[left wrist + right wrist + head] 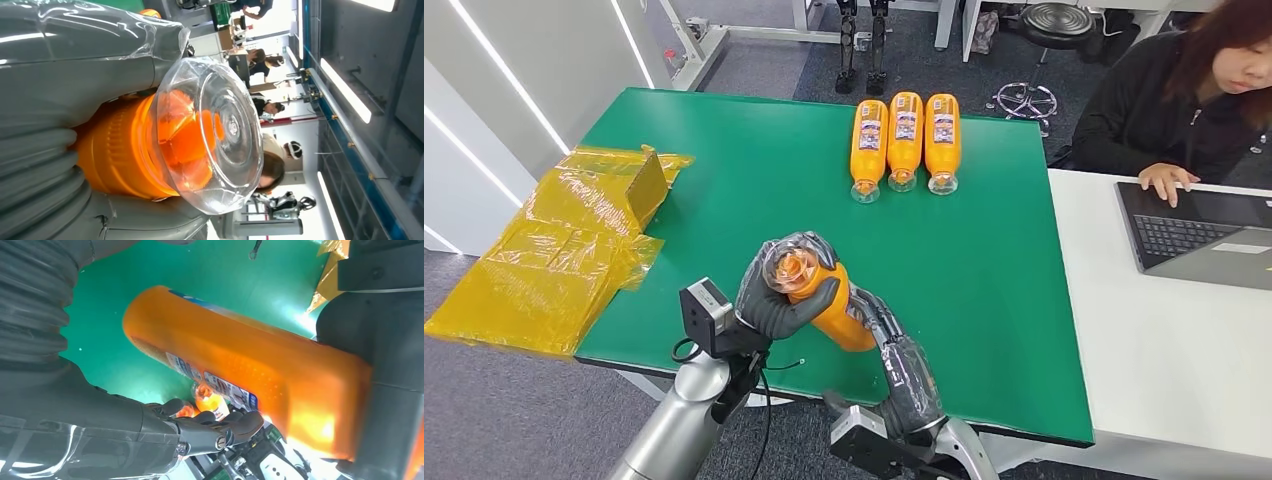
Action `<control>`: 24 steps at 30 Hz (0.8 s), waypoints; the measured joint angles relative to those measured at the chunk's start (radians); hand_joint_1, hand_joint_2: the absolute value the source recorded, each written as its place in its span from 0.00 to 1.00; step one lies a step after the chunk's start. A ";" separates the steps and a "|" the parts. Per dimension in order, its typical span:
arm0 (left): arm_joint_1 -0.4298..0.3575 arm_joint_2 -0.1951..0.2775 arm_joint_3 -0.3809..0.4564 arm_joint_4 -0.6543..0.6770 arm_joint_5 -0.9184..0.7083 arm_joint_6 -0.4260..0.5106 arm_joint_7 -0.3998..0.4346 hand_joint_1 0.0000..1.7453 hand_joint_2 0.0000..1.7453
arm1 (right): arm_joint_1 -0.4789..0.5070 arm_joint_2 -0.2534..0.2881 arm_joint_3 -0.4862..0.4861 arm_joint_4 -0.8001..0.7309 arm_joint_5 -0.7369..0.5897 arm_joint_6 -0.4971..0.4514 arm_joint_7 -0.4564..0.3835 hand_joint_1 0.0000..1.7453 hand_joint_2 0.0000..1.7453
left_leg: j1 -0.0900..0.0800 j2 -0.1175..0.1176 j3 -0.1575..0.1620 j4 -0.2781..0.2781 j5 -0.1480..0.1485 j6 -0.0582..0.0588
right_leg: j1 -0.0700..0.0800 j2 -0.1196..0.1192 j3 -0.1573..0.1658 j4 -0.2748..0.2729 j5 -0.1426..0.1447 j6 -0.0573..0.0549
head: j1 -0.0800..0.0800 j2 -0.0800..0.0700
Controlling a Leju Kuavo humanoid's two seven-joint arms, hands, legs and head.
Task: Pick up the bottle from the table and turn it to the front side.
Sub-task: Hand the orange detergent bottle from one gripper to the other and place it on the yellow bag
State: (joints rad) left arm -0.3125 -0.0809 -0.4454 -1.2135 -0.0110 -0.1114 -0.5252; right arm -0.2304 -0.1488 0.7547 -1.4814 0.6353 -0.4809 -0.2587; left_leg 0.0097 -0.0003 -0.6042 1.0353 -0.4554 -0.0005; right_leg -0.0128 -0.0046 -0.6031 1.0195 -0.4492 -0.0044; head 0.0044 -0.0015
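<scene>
You cannot see the neck of the held bottle in the head view, because the fingers of the left hand wrap over it. Its lower end is in plain view beside the right hand. The labels on the three lying bottles are too small for you to read. The person is cut by the picture's edge. In the right wrist view, the print on the bottle's label is blurred.
</scene>
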 joint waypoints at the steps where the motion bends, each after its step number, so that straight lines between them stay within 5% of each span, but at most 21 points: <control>1: -0.005 0.001 0.002 0.005 -0.020 0.021 0.002 1.00 1.00 | 0.000 0.001 0.000 0.000 -0.001 0.000 -0.004 0.00 1.00 | 0.000 0.000 0.000 0.000 0.000 0.000 | 0.000 0.000 0.000 0.000 0.000 0.000 | 0.000 0.000; 11: -0.136 0.046 0.060 0.094 -0.635 0.382 0.119 1.00 1.00 | -0.032 0.025 0.003 0.014 -0.038 0.018 -0.032 0.00 1.00 | 0.001 -0.001 0.000 0.000 0.002 -0.002 | 0.000 0.000 0.000 0.001 0.001 -0.001 | 0.000 0.000; 24: -0.494 0.123 0.057 0.542 -1.120 0.501 0.299 1.00 1.00 | -0.080 0.063 0.013 0.067 -0.105 0.022 -0.070 0.00 1.00 | 0.001 0.001 0.000 0.000 0.004 -0.002 | 0.001 0.002 -0.001 0.002 0.003 -0.003 | 0.000 0.000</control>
State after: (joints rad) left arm -0.8062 0.0425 -0.3883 -0.6712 -1.1313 0.3891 -0.2257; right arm -0.3103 -0.0857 0.7677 -1.4146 0.5302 -0.4584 -0.3287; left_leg 0.0104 0.0008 -0.6041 1.0354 -0.4518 -0.0024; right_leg -0.0123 -0.0028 -0.6040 1.0215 -0.4462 -0.0077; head 0.0045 -0.0015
